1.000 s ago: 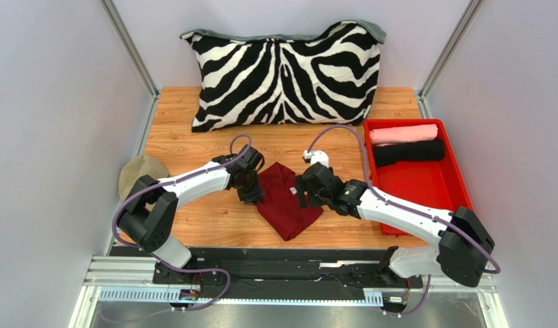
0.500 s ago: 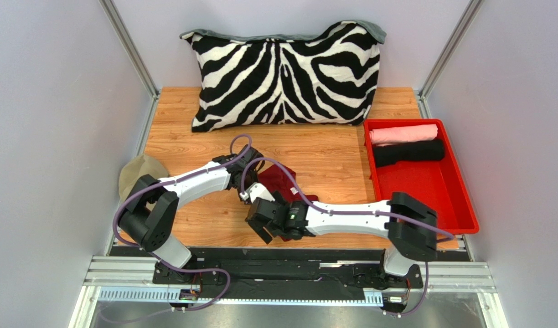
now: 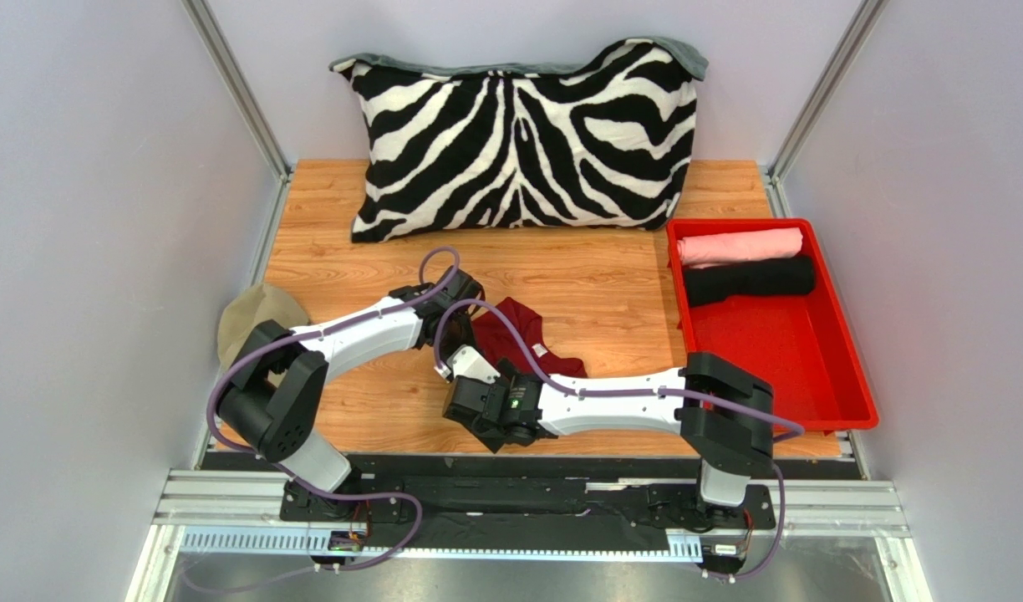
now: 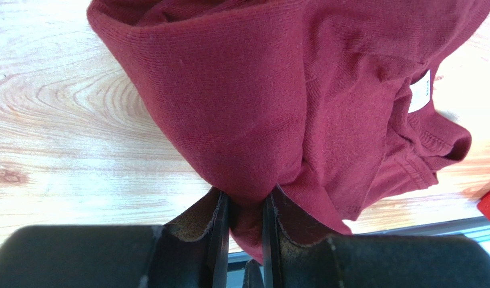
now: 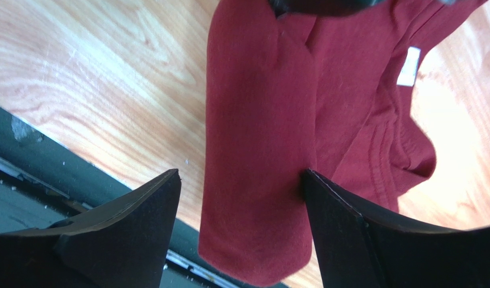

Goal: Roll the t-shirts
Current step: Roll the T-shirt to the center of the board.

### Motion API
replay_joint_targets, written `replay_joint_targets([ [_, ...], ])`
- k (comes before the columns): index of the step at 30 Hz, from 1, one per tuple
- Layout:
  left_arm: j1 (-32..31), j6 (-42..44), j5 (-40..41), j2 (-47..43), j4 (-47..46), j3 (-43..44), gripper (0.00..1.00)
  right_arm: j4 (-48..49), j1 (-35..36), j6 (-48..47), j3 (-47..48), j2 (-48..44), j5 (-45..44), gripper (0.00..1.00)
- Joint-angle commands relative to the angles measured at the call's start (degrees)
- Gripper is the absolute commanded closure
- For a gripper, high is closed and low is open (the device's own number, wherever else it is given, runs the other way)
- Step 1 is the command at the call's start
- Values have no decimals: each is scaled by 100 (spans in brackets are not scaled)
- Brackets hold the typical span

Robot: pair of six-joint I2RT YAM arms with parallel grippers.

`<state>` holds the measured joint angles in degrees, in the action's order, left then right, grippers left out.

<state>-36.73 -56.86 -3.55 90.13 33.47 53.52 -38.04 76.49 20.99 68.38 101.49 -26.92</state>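
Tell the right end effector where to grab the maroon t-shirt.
Probably the loose folded end of the maroon t-shirt nearest the table's front edge, approached from that side. The left end effector pinches the far bunch, and this end sits between the right end effector's open fingers, clear of the collar.

You have bright, even overhead light with soft shadows. Right of the right gripper (image 5: 241, 198), the wooden table (image 5: 452, 120) blows out in glare, and its fingers (image 5: 121, 234) look dark. Ahead of the left gripper (image 4: 244, 201), the maroon t-shirt (image 4: 259, 102) weave is sharp.
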Motion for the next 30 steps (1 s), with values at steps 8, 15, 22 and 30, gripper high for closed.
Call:
replay_joint_targets([
  [8, -45, -431, 320, -21, -122, -210, 76, 718, -388, 880, -807, -804, 1249, 28],
  [15, -36, -370, 346, -311, -341, -131, 46, 2105, -1135, 1231, -2221, -1701, 2504, 39],
  [22, -27, 17, 338, -1101, -824, -218, 29, 3548, -2269, 1583, -3338, -2116, 4263, 47],
  [30, 43, -413, -31, -2033, -2519, -1991, 29, 5199, -3324, 2233, -4139, -1739, 5810, 60],
])
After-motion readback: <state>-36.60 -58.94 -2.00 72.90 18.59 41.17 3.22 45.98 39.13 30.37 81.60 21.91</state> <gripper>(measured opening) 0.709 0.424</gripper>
